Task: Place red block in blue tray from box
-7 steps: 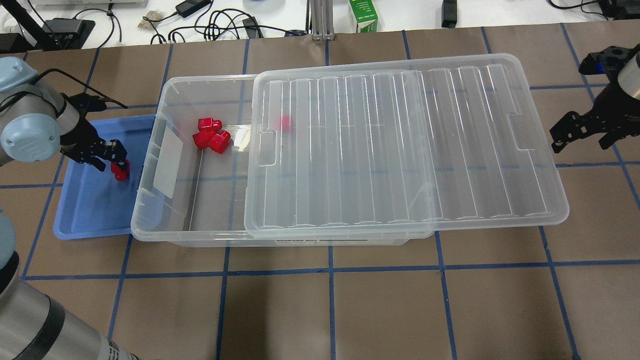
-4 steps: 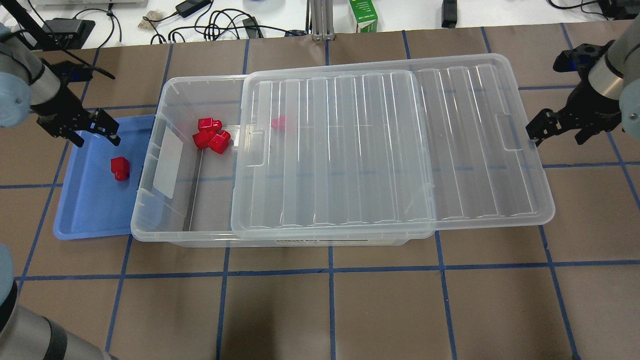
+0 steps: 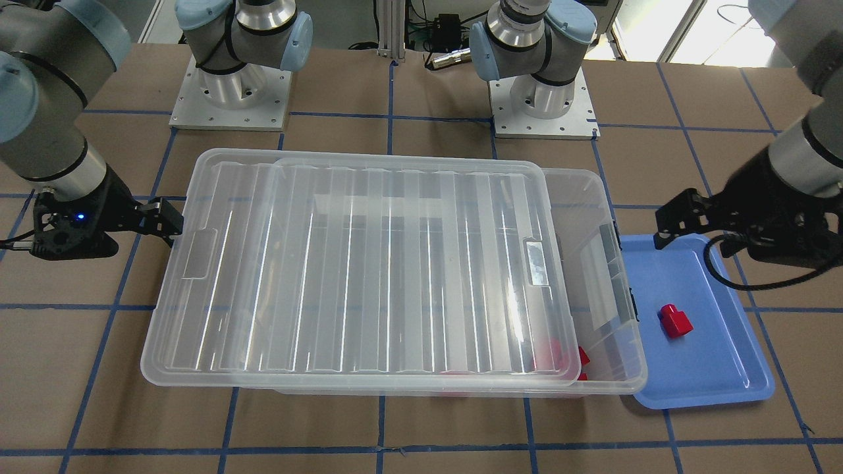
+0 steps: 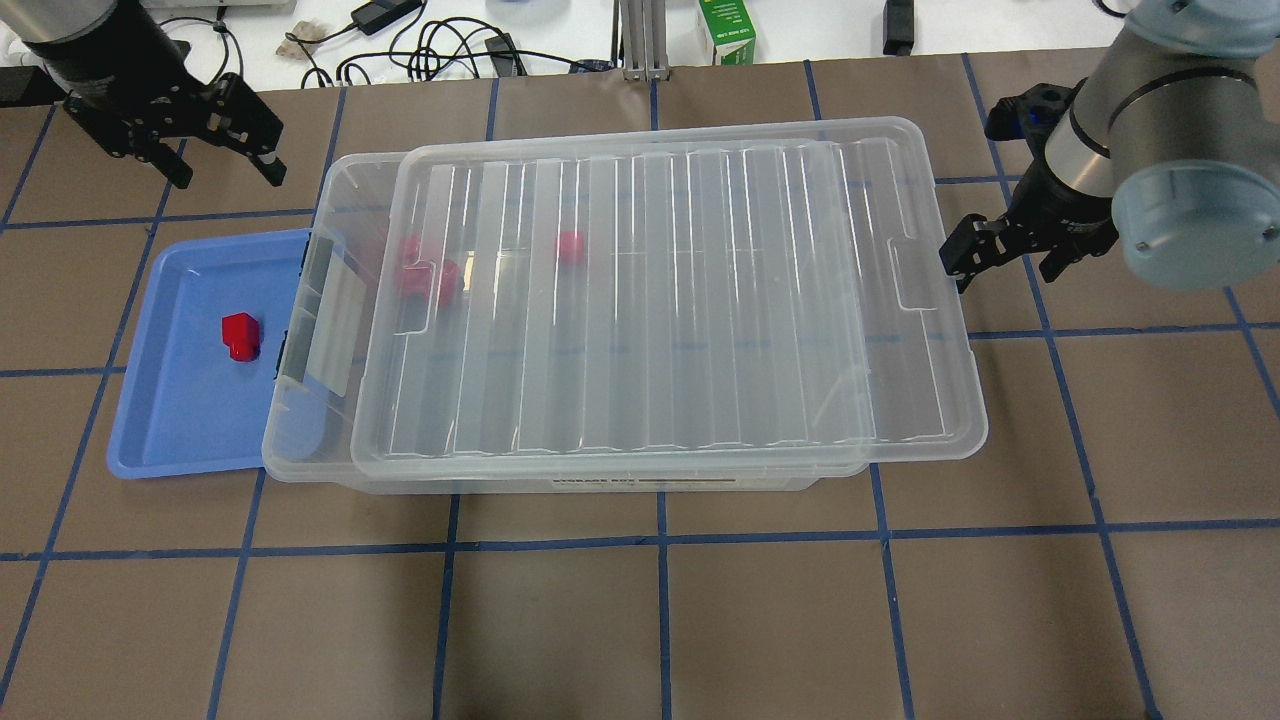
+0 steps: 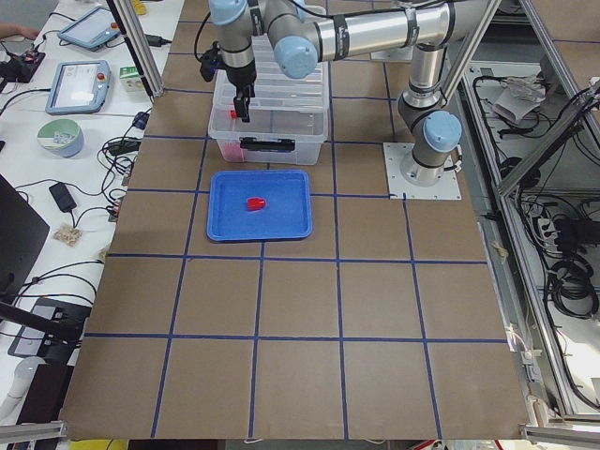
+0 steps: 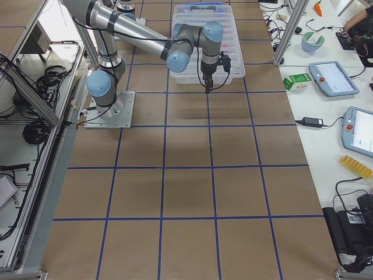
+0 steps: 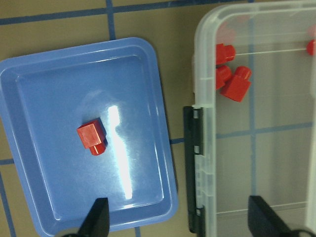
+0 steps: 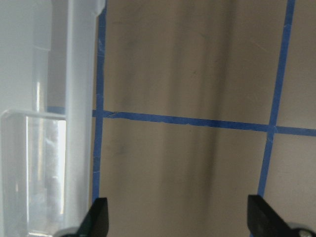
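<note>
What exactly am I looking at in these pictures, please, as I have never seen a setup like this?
Two robot arms are bolted to a brown table marked with blue tape; each ends in a two-finger tool. Four fixed cameras watch: overhead, facing the robot, and at each table end. Two more ride on the wrists. On the table stands a large clear plastic storage box with its ribbed clear lid lying on top, off-centre. Beside it lies a shallow blue plastic tray holding one small glossy red block; more red blocks lie inside the box. The left tool hangs open, high near the tray; the right tool is open beside the lid's far end. Neither holds anything.
</note>
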Robot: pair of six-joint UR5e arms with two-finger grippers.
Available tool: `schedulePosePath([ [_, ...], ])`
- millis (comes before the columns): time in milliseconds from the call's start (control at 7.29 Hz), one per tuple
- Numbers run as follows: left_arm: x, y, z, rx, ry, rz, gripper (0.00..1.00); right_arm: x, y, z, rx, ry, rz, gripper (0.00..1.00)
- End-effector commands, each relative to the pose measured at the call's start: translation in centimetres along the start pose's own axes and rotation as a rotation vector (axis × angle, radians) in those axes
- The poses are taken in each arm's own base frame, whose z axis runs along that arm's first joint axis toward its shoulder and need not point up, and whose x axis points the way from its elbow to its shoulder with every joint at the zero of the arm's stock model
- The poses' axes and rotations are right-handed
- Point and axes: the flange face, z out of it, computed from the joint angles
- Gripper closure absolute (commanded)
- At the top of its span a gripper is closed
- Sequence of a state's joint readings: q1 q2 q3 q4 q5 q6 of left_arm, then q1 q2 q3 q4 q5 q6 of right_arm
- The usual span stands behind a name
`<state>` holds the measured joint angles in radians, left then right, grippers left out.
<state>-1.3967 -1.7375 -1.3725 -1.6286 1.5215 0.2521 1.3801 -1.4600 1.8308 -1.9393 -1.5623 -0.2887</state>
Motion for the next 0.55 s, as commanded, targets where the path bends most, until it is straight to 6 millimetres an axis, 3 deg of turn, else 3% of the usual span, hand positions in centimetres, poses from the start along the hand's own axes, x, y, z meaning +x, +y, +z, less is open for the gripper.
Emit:
schedulePosePath([
  [0, 9.6, 4.2, -2.0, 0.003, -0.029, 0.031, 0.00, -3.3, -0.1, 0.3, -0.004, -0.003, 0.014, 0.00],
  [137, 10.0, 5.3, -1.9, 0.006, -0.035, 0.033, 0.00, -5.2, -0.2, 0.3, 0.003, 0.000, 0.014, 0.00],
  [275, 10.4, 6.0, -1.6, 0.000, -0.035, 0.022, 0.00, -5.3, -0.4, 0.1, 0.022, 0.007, 0.012, 0.00],
  [412, 10.5, 6.8, -2.7, 0.027, -0.042, 0.027, 0.00, -5.3, -0.4, -0.3, 0.030, 0.007, 0.010, 0.00],
])
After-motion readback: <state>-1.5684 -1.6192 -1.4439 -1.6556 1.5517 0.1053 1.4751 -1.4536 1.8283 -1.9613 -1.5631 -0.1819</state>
